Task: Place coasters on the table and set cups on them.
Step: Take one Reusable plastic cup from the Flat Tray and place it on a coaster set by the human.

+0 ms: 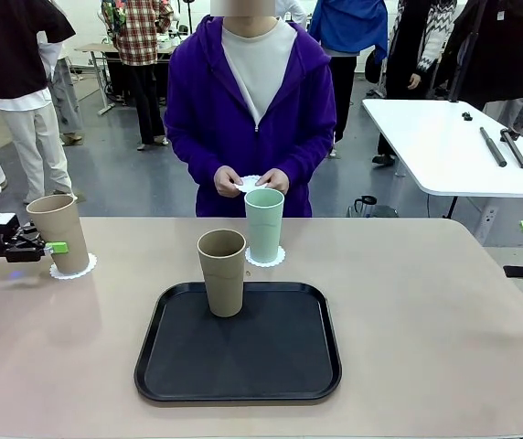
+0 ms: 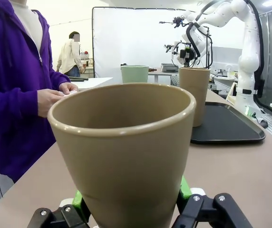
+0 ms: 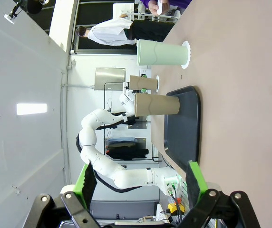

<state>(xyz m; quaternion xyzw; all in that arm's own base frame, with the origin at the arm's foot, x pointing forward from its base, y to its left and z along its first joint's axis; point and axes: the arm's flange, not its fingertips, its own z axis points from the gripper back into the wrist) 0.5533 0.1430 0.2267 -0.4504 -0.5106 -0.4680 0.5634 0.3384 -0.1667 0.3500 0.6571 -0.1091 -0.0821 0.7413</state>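
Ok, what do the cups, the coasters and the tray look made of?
Cups: the beige cup at the left, the second beige cup on the tray and the mint cup look like matte moulded plastic or fibre composite: thick rounded rims, dull even colour. Coaster under the mint cup: thin white paper, going by its lacy scalloped edge. Tray: black, probably plastic, faint sheen, raised rim.

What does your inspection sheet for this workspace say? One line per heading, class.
Surface: beige table, no spills seen.
Job's things: mint cup on centre coaster; left beige cup on left coaster; other beige cup on black tray; third coaster held by person.
Clutter: nothing seen.
Grippers: left gripper straddles left beige cup, grip unclear; right gripper open, empty.
Cables: nothing seen on the tabletop.
Surroundings: white table with black rods; other people beyond.
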